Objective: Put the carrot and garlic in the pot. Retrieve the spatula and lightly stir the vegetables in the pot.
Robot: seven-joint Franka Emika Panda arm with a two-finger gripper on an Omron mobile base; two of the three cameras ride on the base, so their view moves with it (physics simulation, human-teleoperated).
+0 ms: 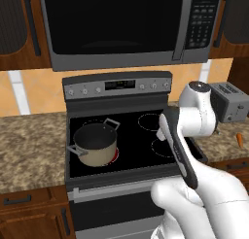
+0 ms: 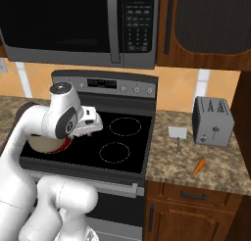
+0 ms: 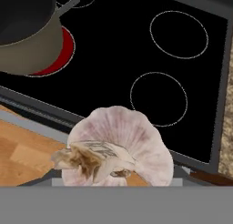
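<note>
The garlic [image 3: 120, 148], a pale purplish bulb with a dry root tuft, hangs close to the hand camera above the stove's front edge, and my gripper [image 2: 96, 123] is shut on it; the fingertips are hidden behind the bulb. The tan pot [image 1: 95, 145] stands on the front left burner, dark inside, to the left of the gripper and apart from it; it is seen again as pot [image 3: 27, 36] and, half hidden by my arm, pot [image 2: 43, 143]. The orange carrot [image 2: 198, 166] lies on the right counter near its front edge. The spatula [image 2: 177, 133] lies beside the toaster.
The burner under the pot glows red [image 3: 63, 50]. A silver toaster [image 2: 212, 121] stands at the back of the right counter. The black stove top [image 2: 122, 137] has two bare burner rings on the right. A microwave [image 1: 121, 24] hangs overhead.
</note>
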